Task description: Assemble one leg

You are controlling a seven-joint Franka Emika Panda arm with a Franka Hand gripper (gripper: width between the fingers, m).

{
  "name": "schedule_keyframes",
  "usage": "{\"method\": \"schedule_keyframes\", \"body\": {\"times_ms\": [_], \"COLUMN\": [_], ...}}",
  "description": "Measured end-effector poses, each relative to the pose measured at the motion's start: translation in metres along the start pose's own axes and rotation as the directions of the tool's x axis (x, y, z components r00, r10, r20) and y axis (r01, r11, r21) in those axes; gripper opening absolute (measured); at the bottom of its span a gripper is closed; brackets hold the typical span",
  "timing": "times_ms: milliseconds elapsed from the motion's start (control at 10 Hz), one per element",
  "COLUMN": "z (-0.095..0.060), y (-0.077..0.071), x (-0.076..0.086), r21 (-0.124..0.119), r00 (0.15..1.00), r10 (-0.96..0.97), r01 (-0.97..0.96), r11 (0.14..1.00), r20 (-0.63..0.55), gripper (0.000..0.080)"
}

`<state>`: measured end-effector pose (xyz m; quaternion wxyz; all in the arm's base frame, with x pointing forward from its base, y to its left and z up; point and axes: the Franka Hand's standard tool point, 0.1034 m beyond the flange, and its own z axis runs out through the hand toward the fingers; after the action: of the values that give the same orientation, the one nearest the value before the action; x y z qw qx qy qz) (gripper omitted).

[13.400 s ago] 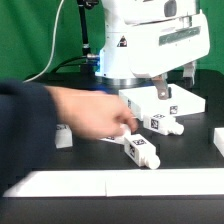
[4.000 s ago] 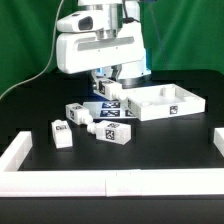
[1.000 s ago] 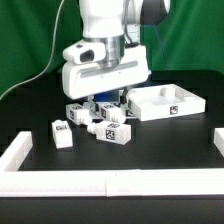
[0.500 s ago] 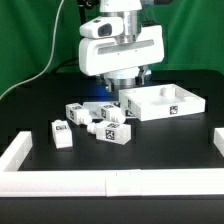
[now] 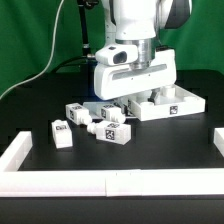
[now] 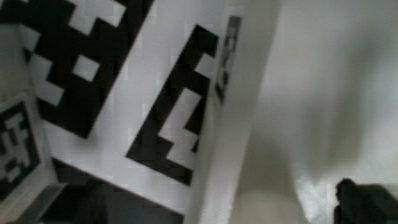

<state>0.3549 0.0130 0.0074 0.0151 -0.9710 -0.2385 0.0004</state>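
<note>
Several white legs with black-and-white tags lie on the black table: one (image 5: 62,134) at the exterior view's left, one (image 5: 78,113) behind it, and two (image 5: 113,131) close together near the middle. My gripper (image 5: 136,99) hangs low over the near left corner of the large white panel (image 5: 170,104), its fingers mostly hidden by the hand. The wrist view is blurred and very close: tagged white surfaces (image 6: 143,90) fill it. A dark fingertip (image 6: 366,200) shows at one edge and a dark shape at the other. The gripper (image 6: 214,205) looks open and holds no leg.
A white rim (image 5: 100,182) runs along the table's front, with raised ends at the left (image 5: 18,150) and right (image 5: 217,140). A green backdrop and cables stand behind the arm.
Over the last second the arm has swung from above the legs toward the exterior view's right and come down at the panel's near left corner. The legs have not moved.
</note>
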Motion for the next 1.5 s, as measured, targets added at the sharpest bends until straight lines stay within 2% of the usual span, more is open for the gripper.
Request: {"method": "schedule_keyframes", "body": {"times_ms": [400,600,700,800,900,1100,1400,1500], "z": [-0.001,0.0,0.0,0.0,0.0,0.0,-0.001,-0.006], "y": [0.002,0.002,0.002,0.002,0.002,0.003,0.003,0.001], "x": [0.001,0.001,0.001,0.002,0.002,0.003,0.004,0.012], "r21": [0.004,0.005,0.005,0.005,0.004,0.004,0.006,0.028], "r00": [1.0,1.0,1.0,1.0,1.0,1.0,1.0,0.994], "r10": [0.0,-0.002,-0.001,-0.001,-0.001,-0.002,0.012,0.098], "r01": [0.0,0.002,0.001,0.001,0.001,0.002,-0.012,-0.099], "r11": [1.0,1.0,1.0,1.0,1.0,1.0,1.0,0.995], "r20": [0.004,0.005,0.005,0.005,0.004,0.003,0.006,0.039], "gripper": [0.0649,0.04,0.04,0.0217,0.0083,0.0054,0.0054,0.0054]}}
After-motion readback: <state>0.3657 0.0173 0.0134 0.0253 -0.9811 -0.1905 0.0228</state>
